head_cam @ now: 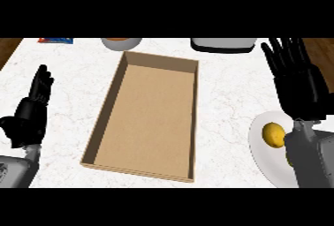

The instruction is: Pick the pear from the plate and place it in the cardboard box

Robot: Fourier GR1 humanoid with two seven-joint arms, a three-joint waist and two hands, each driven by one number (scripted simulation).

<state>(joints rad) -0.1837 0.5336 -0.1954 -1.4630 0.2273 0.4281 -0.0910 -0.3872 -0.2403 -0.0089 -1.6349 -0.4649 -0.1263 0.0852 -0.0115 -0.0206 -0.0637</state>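
So far nothing of the task looks done: the pear (274, 134) lies on the white plate (261, 152) at the right of the bench (222, 97), and the cardboard box (149, 115) in the middle holds nothing that can be seen. Lifting the fruit, carrying it leftward over the box wall and setting it inside are all left to do.

The right hand (297, 77) is above and beyond the plate, fingers straight and spread wide, holding nothing; its grey forearm crosses the plate's right part and hides some of it. A small yellow patch shows beside the forearm, too little to name. The left hand (29, 112) rests near the left edge, fingers up and relaxed, also holding nothing.

The pear appears as a yellow oval, its long axis running roughly up and down the view, away from the robot. Which end is the stem end cannot be told. The box's long axis runs much the same way, slightly tilted.
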